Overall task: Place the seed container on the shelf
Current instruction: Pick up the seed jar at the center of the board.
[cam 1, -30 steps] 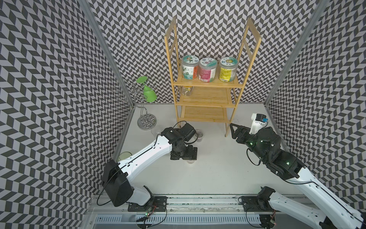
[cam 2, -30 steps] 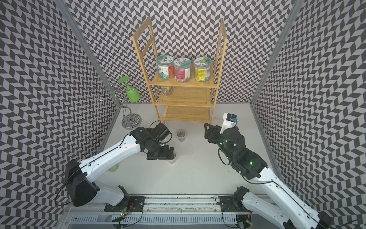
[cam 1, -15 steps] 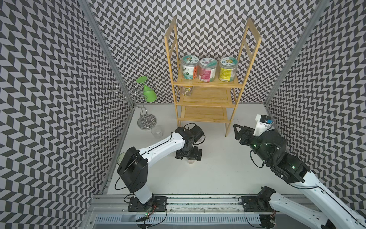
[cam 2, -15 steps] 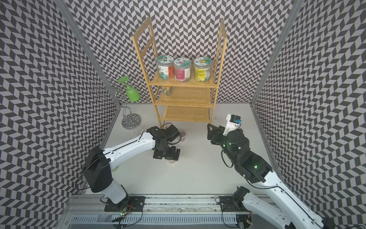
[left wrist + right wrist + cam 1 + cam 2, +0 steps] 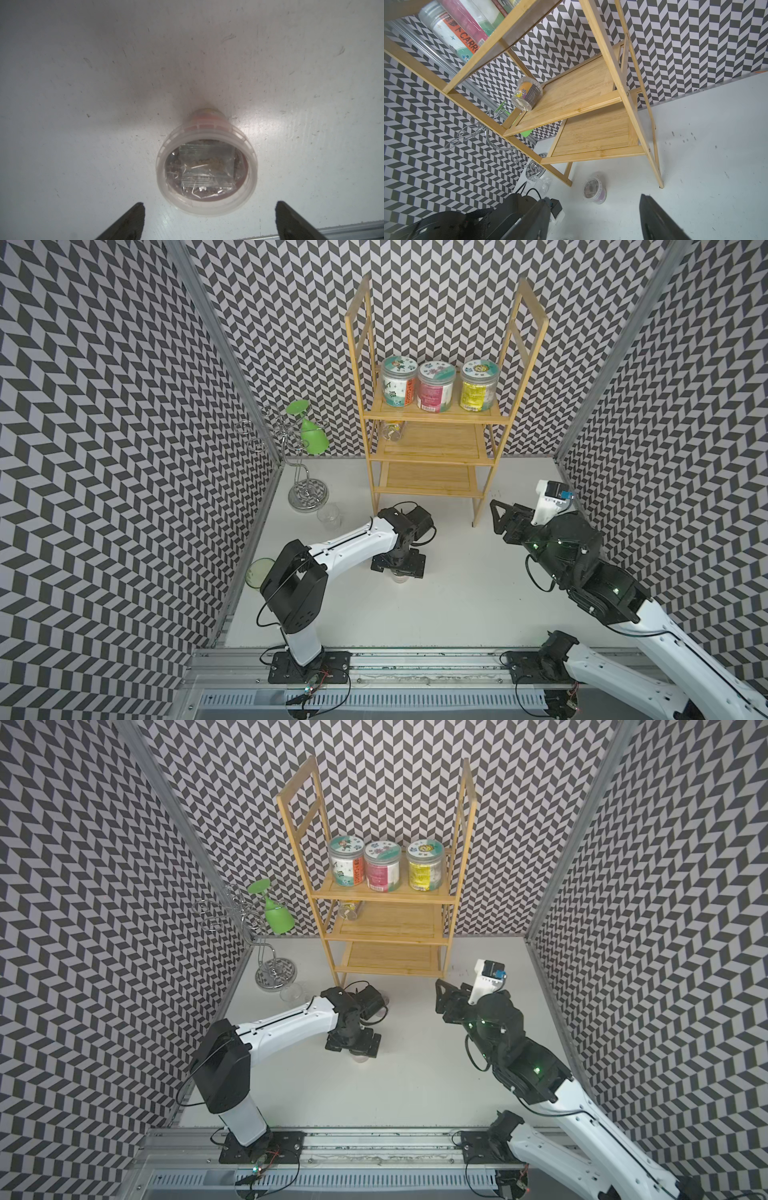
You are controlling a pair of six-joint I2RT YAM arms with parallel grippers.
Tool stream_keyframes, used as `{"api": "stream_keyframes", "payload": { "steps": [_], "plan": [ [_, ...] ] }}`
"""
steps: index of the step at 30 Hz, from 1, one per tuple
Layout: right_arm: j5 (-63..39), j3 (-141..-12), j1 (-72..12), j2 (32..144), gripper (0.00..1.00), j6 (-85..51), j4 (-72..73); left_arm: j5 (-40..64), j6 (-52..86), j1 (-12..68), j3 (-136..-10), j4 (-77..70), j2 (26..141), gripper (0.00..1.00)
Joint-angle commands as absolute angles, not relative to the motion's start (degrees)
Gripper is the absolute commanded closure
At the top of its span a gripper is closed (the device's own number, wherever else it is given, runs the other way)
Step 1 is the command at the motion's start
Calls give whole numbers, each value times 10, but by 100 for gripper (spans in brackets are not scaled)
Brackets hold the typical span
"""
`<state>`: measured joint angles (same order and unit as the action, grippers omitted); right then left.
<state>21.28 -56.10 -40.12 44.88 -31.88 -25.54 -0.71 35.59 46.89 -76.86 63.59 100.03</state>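
A small clear seed container [image 5: 206, 164] with a see-through lid stands on the white table. My left gripper [image 5: 208, 207] hangs open right above it, fingers either side of its near rim, not touching. In both top views that gripper [image 5: 399, 568] [image 5: 353, 1046] covers most of the cup. A second, purple-labelled cup [image 5: 595, 190] stands before the shelf [image 5: 436, 435] [image 5: 395, 919] [image 5: 581, 89]. A third cup [image 5: 527, 93] lies on its side on the middle tier. My right gripper [image 5: 594, 197] [image 5: 496, 514] is open and empty, right of the shelf's front leg.
Three large labelled jars [image 5: 434, 385] fill the shelf's top tier. A chrome glass stand [image 5: 305, 489] with a hanging green glass [image 5: 313, 437] is at the back left, a clear glass [image 5: 330, 514] beside its base. A green-rimmed glass [image 5: 259, 572] sits by the left wall.
The left arm's elbow swung in from the left wall while its gripper shifted slightly right and stayed over the cup, opening wider. The right gripper drew back a little to the right.
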Motion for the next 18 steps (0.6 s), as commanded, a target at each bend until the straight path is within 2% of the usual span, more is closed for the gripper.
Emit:
{"api": "stream_keyframes", "payload": {
  "steps": [1,18],
  "plan": [
    [223,-561,-404,440,28,-304,-245,-20,351,473,-768,607,1008,2],
    [223,-564,-403,448,27,-284,-244,-30,340,472,-750,602,1023,9]
  ]
}}
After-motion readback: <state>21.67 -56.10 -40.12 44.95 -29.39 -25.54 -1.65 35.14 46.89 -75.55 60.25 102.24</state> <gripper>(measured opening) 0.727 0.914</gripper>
